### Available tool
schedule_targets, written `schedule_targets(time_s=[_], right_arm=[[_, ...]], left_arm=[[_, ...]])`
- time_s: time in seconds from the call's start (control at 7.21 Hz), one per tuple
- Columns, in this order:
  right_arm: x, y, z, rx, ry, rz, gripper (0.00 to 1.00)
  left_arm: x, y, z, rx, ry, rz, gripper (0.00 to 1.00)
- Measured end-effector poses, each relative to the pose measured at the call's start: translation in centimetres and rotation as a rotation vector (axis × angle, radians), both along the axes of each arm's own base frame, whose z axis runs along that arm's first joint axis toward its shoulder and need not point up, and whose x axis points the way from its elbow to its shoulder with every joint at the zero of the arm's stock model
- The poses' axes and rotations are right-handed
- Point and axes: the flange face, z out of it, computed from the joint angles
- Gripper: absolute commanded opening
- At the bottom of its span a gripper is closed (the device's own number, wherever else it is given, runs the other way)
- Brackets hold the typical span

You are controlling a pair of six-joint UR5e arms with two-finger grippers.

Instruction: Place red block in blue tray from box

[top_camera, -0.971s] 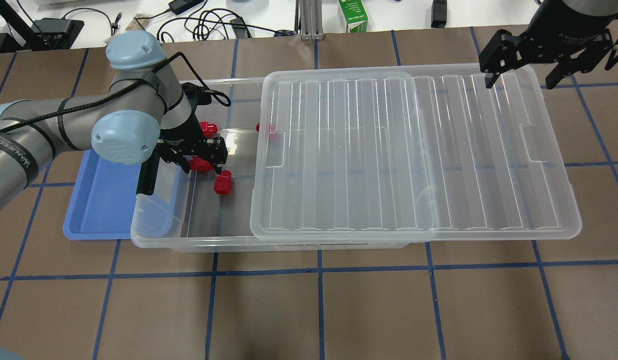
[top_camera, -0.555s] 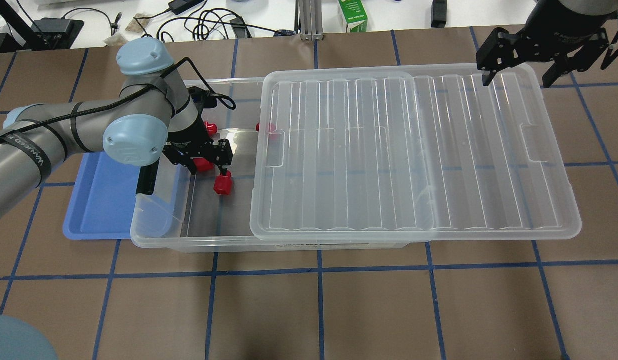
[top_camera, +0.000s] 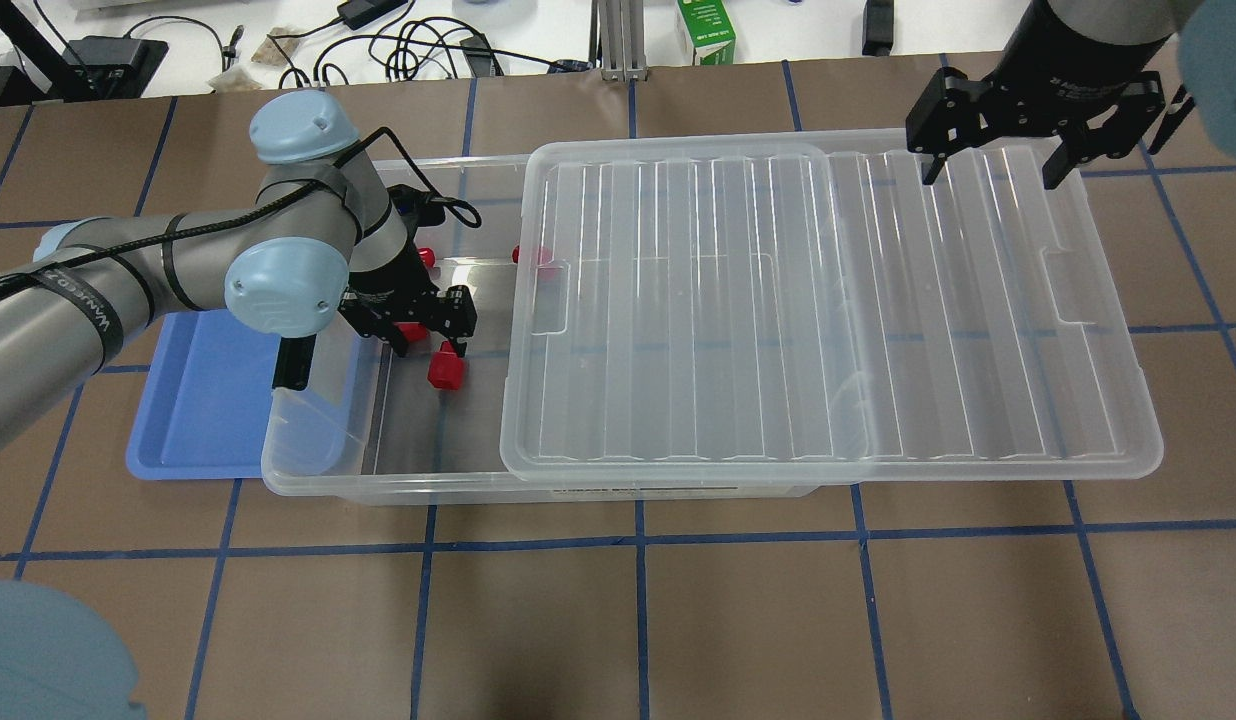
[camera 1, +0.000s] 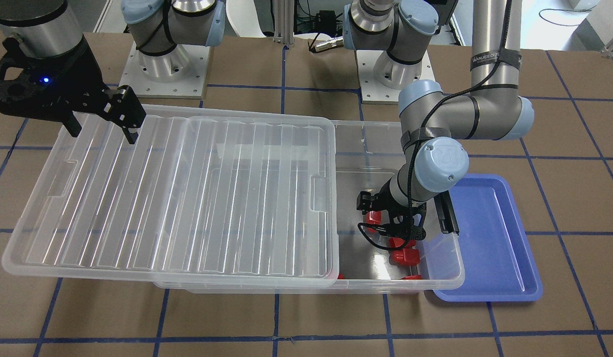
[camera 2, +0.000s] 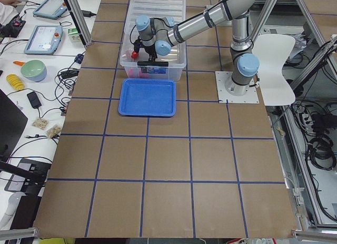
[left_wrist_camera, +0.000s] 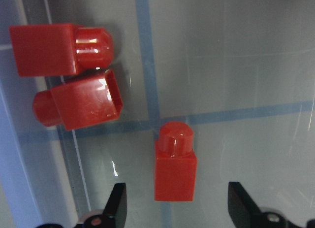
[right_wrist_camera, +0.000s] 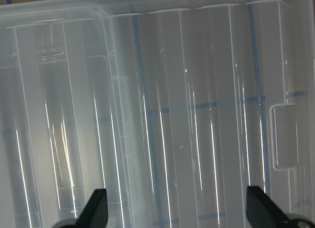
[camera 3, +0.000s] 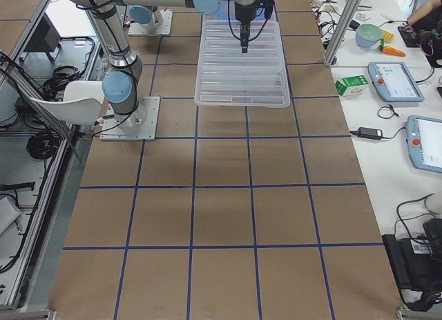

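While my left hand hangs inside the open end of the box, its fingers are spread wide and grip nothing. One red block lies flat on the box floor just ahead of the gap between my fingertips, apart from both of them, its rounded stub pointing away from the hand. Two more red blocks lie side by side near it, close to the box wall on the tray side. The blue tray sits on the tabletop just beside that end of the box. The clear ribbed lid lies shifted across the rest of the box and overhangs its other end. My right hand hovers over the lid's far edge, fingers wide apart and holding nothing.
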Motion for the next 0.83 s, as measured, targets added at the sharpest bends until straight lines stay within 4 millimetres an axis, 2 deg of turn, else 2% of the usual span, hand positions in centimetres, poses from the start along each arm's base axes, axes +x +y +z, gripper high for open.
schedule_targets(time_s=[0.42, 0.55, 0.83], right_arm=[[0.4, 0.0, 0.1, -0.005, -0.022, -0.019, 1.00], [0.5, 0.0, 0.1, -0.002, -0.023, -0.021, 1.00], [0.5, 0.0, 0.1, -0.002, -0.023, -0.022, 1.00]], left_arm=[[0.0, -0.3, -2.0, 0.023, 0.002, 0.001, 0.76], [0.0, -0.3, -2.4, 0.030, 0.002, 0.000, 0.60], [0.0, -0.5, -3.0, 0.039, 0.000, 0.001, 0.01]])
